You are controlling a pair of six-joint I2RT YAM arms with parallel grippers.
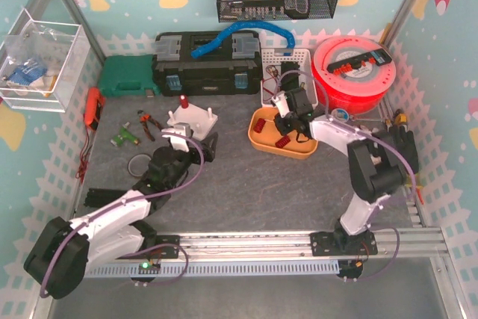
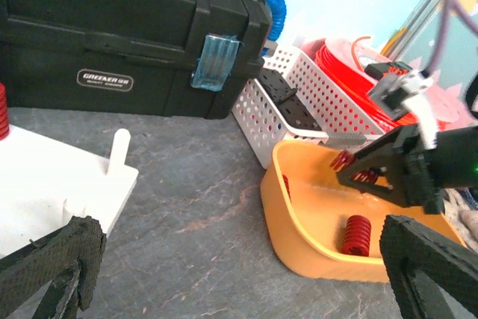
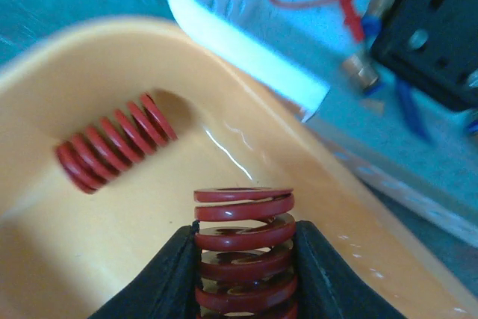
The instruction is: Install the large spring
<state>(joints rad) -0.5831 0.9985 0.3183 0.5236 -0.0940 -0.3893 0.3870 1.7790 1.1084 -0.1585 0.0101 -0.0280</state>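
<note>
Large spring [image 3: 243, 252], red coiled metal w/ flat-ground end turns, sat upright at bottom centre of the right wrist view, pinched btwn the two black fingers of the right gripper [image 3: 243, 240], which clamped it on both sides. It hung over the orange tray [image 3: 112, 35], a smooth, glossy plastic dish w/ rounded corners. A second red spring [image 3: 116, 143] lay on its side at the tray's left, well apart from the held one. In the left wrist view another short red coil [image 2: 356, 233] lay on its side on the tray floor at lower right. The left gripper [image 2: 239, 274] was spread wide w/ nothing btwn its rough, grid-textured black pads [image 2: 52, 259], well above the grey slate-like table [image 2: 194, 214]. At left of that view was the white fixture block [image 2: 45, 177], flat, matte, w/ a round white peg [image 2: 118, 147] standing up. Behind it was a black toolbox [image 2: 112, 35] w/ a clear blue latch, and at upper centre-right a white perforated basket [image 2: 299, 102], touching the tray's far rim or just beside it; couldn't tell which.
</note>
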